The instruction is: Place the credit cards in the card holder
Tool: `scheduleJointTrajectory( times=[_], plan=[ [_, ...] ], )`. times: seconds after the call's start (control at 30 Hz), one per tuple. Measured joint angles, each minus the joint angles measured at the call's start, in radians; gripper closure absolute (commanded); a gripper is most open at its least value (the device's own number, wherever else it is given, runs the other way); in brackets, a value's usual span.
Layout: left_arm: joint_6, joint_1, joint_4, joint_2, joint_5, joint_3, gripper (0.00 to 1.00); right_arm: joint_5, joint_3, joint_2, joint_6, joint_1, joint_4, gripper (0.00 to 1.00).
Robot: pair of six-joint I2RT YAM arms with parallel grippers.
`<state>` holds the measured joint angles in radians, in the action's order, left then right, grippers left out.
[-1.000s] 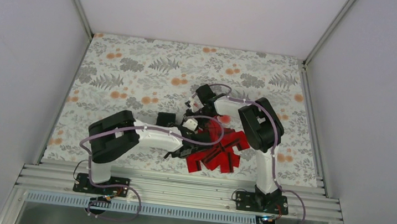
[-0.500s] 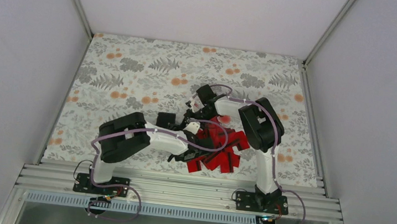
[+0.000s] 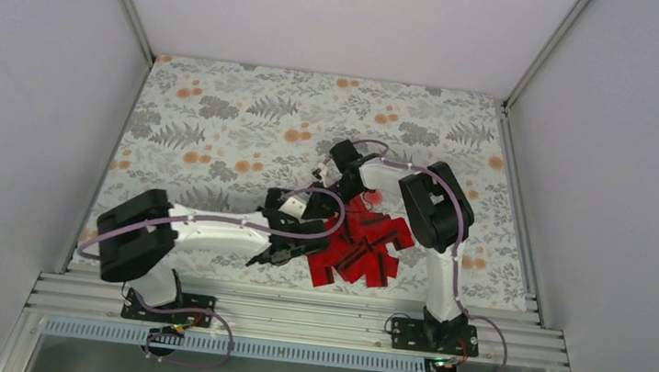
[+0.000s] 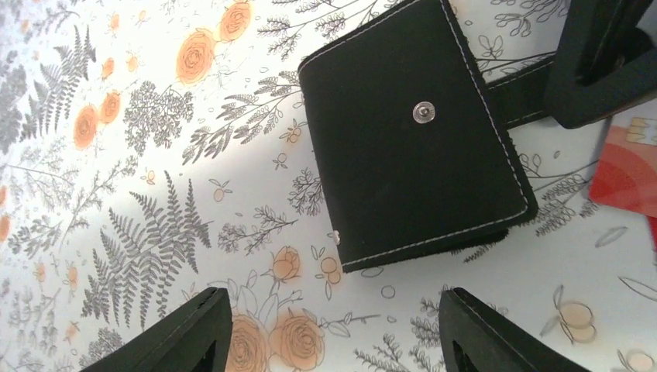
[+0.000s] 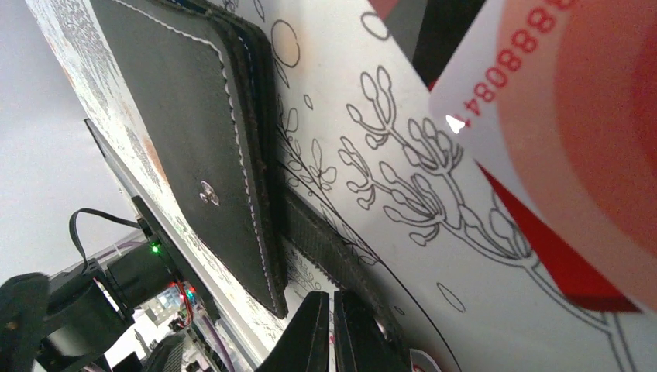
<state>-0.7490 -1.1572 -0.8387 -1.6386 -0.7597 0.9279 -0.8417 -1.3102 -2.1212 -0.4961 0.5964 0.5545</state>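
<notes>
The card holder (image 4: pixel 411 132) lies closed on the floral cloth, black with a silver snap, its strap (image 4: pixel 517 93) running right. It also shows in the right wrist view (image 5: pixel 194 147). My left gripper (image 4: pixel 333 341) is open and empty, hovering just short of the holder's near edge. My right gripper (image 5: pixel 335 333) is shut, its tips down on the cloth against the strap (image 5: pixel 325 240), with nothing seen between them. The red credit cards (image 3: pixel 361 249) lie in a fanned pile right of the holder; one edge shows in the left wrist view (image 4: pixel 627 174). In the top view my left wrist hides part of the holder.
The cloth (image 3: pixel 221 128) covers the table between white walls. A metal rail (image 3: pixel 294 316) runs along the near edge. A card printed with numbers (image 5: pixel 542 101) lies close to the right wrist camera. The right gripper's black fingers (image 4: pixel 604 62) sit at the strap's end.
My left arm has swung its elbow out to the left and its gripper has drawn back from the card pile toward the holder. The right arm has barely moved.
</notes>
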Motion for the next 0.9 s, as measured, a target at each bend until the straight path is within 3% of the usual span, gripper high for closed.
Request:
scheduleJointTrajectory(
  times=[0.07, 0.13, 0.57, 0.9],
  plan=[
    [0.007, 0.001, 0.01, 0.061, 0.019, -0.023, 0.17, 0.002, -0.001, 0.0, 0.0, -0.001, 0.01, 0.96],
    [0.027, 0.002, 0.042, 0.083, 0.044, -0.043, 0.11, 0.002, -0.001, 0.0, 0.0, -0.002, 0.011, 0.96],
    [0.127, 0.175, 0.201, -0.01, 0.234, -0.051, 0.07, 0.003, -0.003, 0.0, 0.0, -0.002, 0.015, 0.96],
    [0.237, 0.185, 0.231, -0.094, 0.263, 0.05, 0.0, 0.0, -0.003, 0.0, 0.001, -0.002, 0.023, 0.96]
  ],
)
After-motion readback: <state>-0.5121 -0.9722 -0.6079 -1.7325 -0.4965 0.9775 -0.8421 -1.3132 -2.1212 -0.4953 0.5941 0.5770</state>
